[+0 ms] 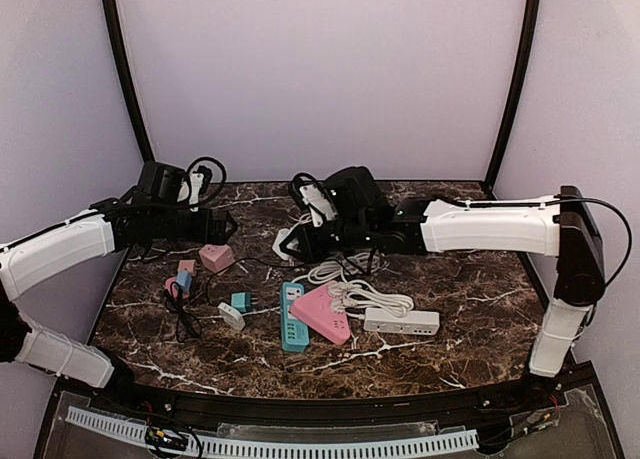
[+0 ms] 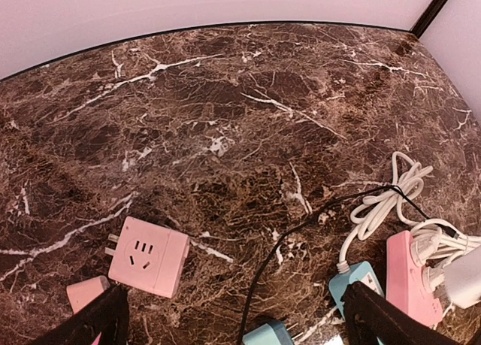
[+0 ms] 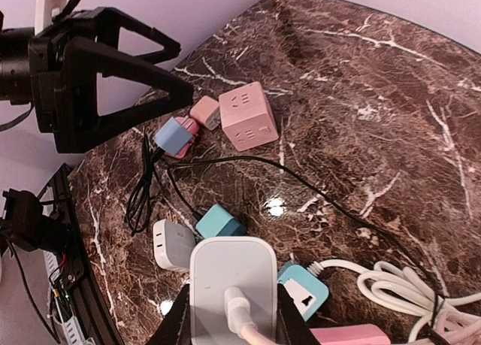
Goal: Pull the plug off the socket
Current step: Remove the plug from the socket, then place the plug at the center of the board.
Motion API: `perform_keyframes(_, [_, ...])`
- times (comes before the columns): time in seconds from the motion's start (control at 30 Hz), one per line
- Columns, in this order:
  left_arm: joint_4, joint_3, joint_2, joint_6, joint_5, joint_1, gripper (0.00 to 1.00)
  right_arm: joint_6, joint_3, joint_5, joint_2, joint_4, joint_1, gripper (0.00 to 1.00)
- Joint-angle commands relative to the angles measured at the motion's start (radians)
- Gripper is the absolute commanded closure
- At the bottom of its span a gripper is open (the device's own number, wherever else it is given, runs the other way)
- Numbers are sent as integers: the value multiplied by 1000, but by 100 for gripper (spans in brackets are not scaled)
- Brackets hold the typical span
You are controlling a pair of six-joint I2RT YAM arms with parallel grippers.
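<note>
My right gripper point(image 3: 231, 324) is shut on a white socket block point(image 3: 233, 281) with a white cord running out of its near face. It holds the block well above the table point(image 1: 470, 279). In the top view this socket point(image 1: 283, 241) sits at the right gripper's point(image 1: 291, 245) tip. My left gripper point(image 2: 234, 316) hangs open over bare marble with nothing between its fingers. It is also in the top view point(image 1: 222, 225) and the right wrist view point(image 3: 184, 74). Under it lies a loose teal plug point(image 2: 269, 334) on a thin black cord point(image 2: 301, 228). That plug point(image 3: 222, 223) lies in front of the held socket, apart from it.
A pink cube socket point(image 1: 215, 257) lies near the left gripper, with small pink and blue adapters point(image 1: 181, 279) beside it. A white adapter point(image 1: 231, 316), a teal strip point(image 1: 292, 324), a pink strip point(image 1: 322, 314), a white strip point(image 1: 401, 322) and coiled white cords point(image 1: 352, 284) crowd the middle.
</note>
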Motion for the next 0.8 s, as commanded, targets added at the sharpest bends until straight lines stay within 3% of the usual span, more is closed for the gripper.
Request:
perform_keyframes(0.0, [31, -4, 0, 56, 118, 60, 1, -18, 101, -90, 102, 12, 18, 100])
perform_keyframes(0.2, [-6, 74, 8, 138, 92, 78, 1, -9, 206, -92, 247, 11, 31, 100])
perform_keyframes(0.4, [72, -1, 5, 112, 126, 78, 1, 7, 315, -78, 382, 12, 41, 100])
perform_keyframes(0.77, [44, -9, -8, 127, 74, 78, 2, 16, 541, -98, 597, -46, 50, 100])
